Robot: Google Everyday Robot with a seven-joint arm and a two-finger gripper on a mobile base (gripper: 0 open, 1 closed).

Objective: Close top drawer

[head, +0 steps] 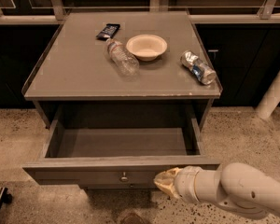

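Observation:
The top drawer [84, 175] is pulled fully out from under the grey cabinet top [74, 73]. Its inside looks bare. Its flat grey front panel faces me, with a small round metal knob [124, 176] at centre. My gripper [162, 183] comes in from the lower right on a white arm [233, 190]. Its tan tip lies against the front panel, just right of the knob.
On the cabinet top lie a clear plastic bottle [122, 57] on its side, a cream bowl [146, 46], a dark snack packet [107, 30] and a crushed can [198, 67]. A white post [274, 94] stands at the right. Speckled floor [242, 129] surrounds the cabinet.

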